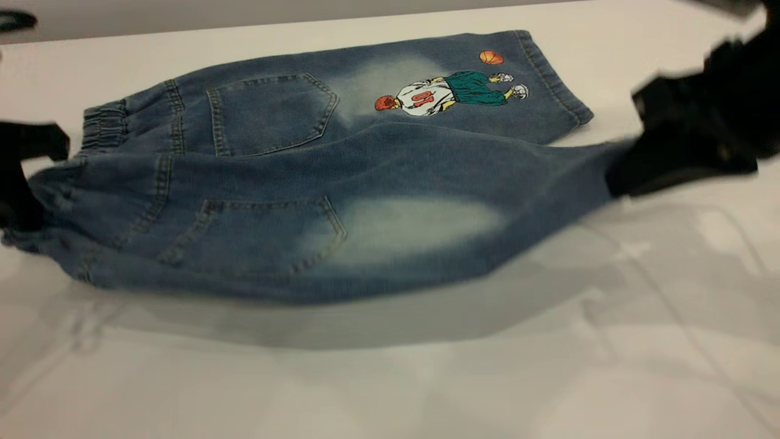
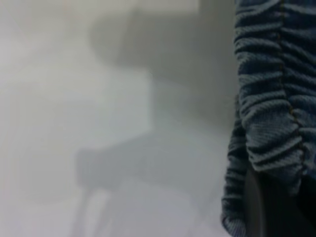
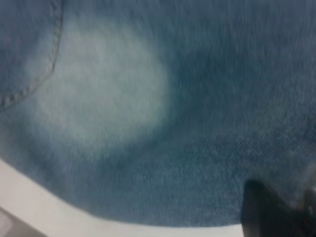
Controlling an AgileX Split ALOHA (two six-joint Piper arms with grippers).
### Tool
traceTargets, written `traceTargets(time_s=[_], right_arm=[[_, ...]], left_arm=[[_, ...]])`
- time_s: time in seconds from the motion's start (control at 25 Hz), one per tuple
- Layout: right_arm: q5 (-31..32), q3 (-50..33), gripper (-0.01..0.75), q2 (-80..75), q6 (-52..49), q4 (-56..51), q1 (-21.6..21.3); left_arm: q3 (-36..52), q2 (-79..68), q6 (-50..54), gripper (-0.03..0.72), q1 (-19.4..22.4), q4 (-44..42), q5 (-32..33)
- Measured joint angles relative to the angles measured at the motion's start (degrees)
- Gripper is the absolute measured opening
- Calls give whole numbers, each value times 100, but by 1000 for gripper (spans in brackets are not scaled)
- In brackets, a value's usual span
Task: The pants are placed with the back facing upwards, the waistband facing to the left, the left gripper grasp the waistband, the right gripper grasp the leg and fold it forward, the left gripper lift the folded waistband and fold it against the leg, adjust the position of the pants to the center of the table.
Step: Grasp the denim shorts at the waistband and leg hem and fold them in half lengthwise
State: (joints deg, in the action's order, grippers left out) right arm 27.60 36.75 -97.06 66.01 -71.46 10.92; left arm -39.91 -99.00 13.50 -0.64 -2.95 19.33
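The worktop [image 1: 390, 390] is a smooth, pale, plain surface, far wider than the one thing lying on it: the pants [image 1: 286, 183]. Their far half, with the cartoon print [image 1: 451, 91], lies flat on the worktop. Their near half is raised off it and casts a broad grey shadow [image 1: 341, 317] on the bare surface just in front of the pants.
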Motion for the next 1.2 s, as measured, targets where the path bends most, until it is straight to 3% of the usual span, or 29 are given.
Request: traceTargets(time_s=[0.36, 0.8, 1.2], right_arm=[[136, 815, 29, -12, -52, 65, -5], [-25, 1814, 29, -509, -105, 316, -5], [-86, 2958, 27, -1575, -105, 578, -5]], left_arm=[[-1027, 28, -121, 74, -7, 66, 587], [-2086, -101, -132, 74, -7, 66, 643], [-3232, -1188, -287, 74, -7, 59, 717]])
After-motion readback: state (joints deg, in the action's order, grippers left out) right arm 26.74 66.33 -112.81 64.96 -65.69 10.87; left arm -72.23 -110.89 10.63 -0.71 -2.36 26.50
